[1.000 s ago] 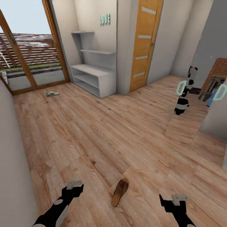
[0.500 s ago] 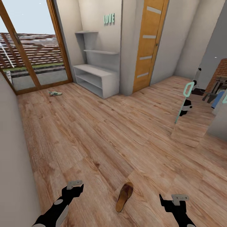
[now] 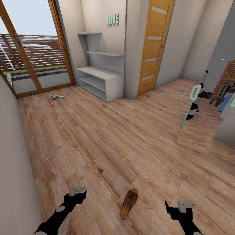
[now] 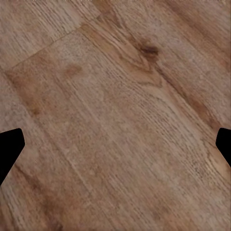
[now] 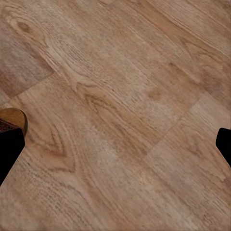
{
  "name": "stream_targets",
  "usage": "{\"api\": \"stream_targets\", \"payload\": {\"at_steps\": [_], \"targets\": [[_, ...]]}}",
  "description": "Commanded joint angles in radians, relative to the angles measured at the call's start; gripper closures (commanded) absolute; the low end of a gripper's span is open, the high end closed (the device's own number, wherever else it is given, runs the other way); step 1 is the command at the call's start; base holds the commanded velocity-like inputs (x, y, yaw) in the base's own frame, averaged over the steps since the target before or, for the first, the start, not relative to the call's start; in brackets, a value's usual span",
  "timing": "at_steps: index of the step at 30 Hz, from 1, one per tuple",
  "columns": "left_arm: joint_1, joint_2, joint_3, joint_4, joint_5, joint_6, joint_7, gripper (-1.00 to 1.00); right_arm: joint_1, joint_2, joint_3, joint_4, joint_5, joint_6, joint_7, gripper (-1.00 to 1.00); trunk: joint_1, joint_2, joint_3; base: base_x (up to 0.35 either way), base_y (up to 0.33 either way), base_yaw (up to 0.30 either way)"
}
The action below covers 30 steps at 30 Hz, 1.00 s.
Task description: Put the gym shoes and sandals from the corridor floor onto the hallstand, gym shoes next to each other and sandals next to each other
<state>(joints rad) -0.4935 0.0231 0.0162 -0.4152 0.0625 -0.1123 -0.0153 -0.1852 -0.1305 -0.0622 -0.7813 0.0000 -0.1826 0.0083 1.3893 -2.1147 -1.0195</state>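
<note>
One brown sandal (image 3: 128, 204) lies on the corridor floor (image 3: 107, 137) close in front of me, between my two arms. Its toe also shows at the edge of the right wrist view (image 5: 11, 120). One white gym shoe (image 3: 57, 96) with green stripes lies far off by the glass door. The pale grey hallstand (image 3: 98, 80) stands against the far wall, its shelves bare. My left gripper (image 3: 78, 193) (image 4: 115, 149) hangs open over bare planks left of the sandal. My right gripper (image 3: 179, 206) (image 5: 115, 149) hangs open to the sandal's right.
A pale wall (image 3: 13, 163) runs close along my left. A wood-framed glass door (image 3: 32, 58) closes the far left end. An orange door (image 3: 151, 49) stands right of the hallstand. A tall mirror (image 3: 195, 114) leans at the right.
The whole picture slid a little to the right early on, so the camera turned left. Since then nothing has moved; both arms hold the same pose.
</note>
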Motion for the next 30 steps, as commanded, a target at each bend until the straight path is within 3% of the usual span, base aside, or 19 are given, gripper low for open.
{"api": "stream_targets", "payload": {"at_steps": [1,30], "targets": [[0.000,0.000,0.001,-0.001,0.007,-0.003,-0.002,-1.00,0.000,0.000,-0.001,0.001,0.000,-0.003,0.001,-1.00,0.000,0.000,-0.001,0.038,0.031,0.000],[0.001,0.001,0.002,-0.028,0.007,-0.001,-0.002,-1.00,0.000,0.000,-0.001,0.001,0.000,-0.003,0.001,-1.00,0.000,0.000,-0.001,0.041,0.023,0.000]]}}
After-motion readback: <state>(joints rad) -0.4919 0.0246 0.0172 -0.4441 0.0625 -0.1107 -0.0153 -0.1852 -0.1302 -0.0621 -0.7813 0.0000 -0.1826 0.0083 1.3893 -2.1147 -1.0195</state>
